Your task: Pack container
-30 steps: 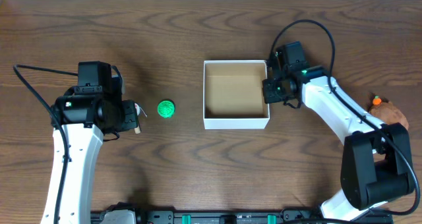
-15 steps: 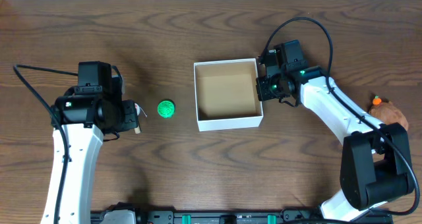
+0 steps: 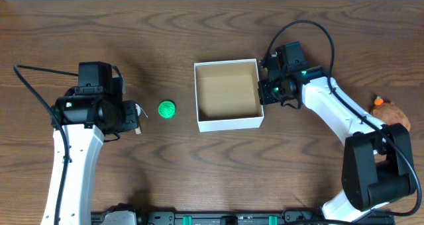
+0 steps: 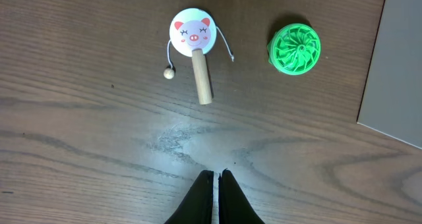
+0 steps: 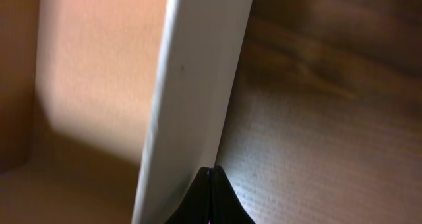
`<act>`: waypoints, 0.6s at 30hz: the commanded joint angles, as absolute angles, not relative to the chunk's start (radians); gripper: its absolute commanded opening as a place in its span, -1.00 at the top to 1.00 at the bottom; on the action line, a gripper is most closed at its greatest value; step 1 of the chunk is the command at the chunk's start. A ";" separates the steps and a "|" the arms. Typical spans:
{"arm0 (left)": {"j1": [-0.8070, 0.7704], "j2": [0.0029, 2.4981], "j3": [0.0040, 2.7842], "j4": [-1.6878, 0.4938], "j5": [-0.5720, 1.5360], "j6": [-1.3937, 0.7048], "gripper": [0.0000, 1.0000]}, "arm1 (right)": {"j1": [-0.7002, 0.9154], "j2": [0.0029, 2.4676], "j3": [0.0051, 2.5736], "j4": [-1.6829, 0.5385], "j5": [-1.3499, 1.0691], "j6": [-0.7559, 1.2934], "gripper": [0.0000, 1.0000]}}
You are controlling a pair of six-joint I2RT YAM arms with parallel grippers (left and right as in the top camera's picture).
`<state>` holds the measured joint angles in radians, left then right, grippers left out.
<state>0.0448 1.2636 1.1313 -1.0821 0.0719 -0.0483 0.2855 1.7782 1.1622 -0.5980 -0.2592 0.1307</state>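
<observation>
Container [image 3: 230,123] at centre of counter [image 3: 165,179], open face up; square, hence no long axis, sides slightly skewed. Right gripper [image 3: 263,91] nearer: tips pressed together, just outside the right wall. Left gripper [image 4: 216,174] likewise closed, empty, with container well to its right, beyond green toy [image 4: 295,49].

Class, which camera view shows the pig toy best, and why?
The left wrist view: the pig toy lies whole and unobstructed, face, handle and bead visible. Overhead, the left arm hides nearly all of it. The right wrist view shows none.
</observation>
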 commanded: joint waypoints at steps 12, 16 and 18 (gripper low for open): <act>0.049 1.268 1.148 -1.087 0.072 -0.043 0.86 | 0.282 1.778 1.176 -0.590 -0.421 0.094 0.98; 0.049 1.268 1.148 -1.087 0.072 -0.043 0.86 | 0.282 1.778 1.176 -0.587 -0.446 0.088 0.98; 0.048 1.268 1.148 -1.087 0.072 -0.043 0.86 | 0.282 1.778 1.176 -0.586 -0.448 0.087 0.97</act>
<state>0.0448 1.2633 1.1313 -1.0817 0.0719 -0.0483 0.2855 1.7782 1.1622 -0.5892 -0.3996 0.1097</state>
